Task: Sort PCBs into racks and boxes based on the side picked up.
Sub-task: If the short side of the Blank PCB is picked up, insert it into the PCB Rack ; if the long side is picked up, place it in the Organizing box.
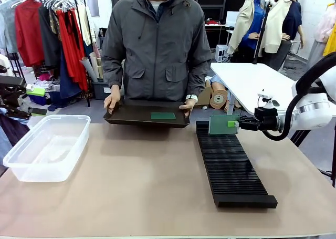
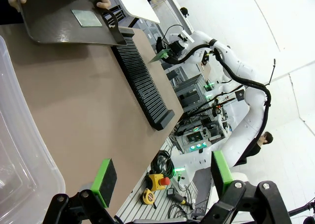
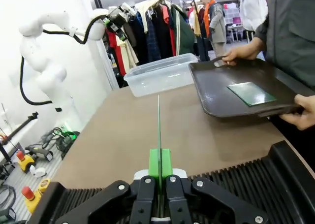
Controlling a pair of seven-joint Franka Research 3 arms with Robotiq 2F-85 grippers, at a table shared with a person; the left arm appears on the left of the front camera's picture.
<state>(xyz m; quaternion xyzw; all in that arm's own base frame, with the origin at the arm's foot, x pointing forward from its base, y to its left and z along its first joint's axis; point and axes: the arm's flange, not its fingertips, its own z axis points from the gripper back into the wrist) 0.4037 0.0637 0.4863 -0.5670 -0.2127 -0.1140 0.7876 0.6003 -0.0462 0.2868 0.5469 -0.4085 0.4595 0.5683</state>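
Right gripper (image 1: 232, 124) clamped on PCB (image 1: 223, 125), upright just above far end of rack (image 1: 231, 165). Left gripper (image 2: 162, 177) fingers apart, holding nothing, near box (image 1: 47, 147). Second PCB (image 1: 163, 115) flat on tray (image 1: 131, 119) held by person.

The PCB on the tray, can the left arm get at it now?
Probably yes: the PCB lies uncovered on the tray, bare table lies between, and the left arm has its jaws open.

Robotics laboratory sharing space with a garment area. A clothes rail (image 1: 52, 26) of hung coats stands well behind the person's hand (image 1: 112, 101). Beyond the left gripper (image 2: 162, 176), past the table (image 2: 88, 111) edge, lie an emergency-stop button (image 2: 158, 181) and lit electronics cabinets (image 2: 197, 135).
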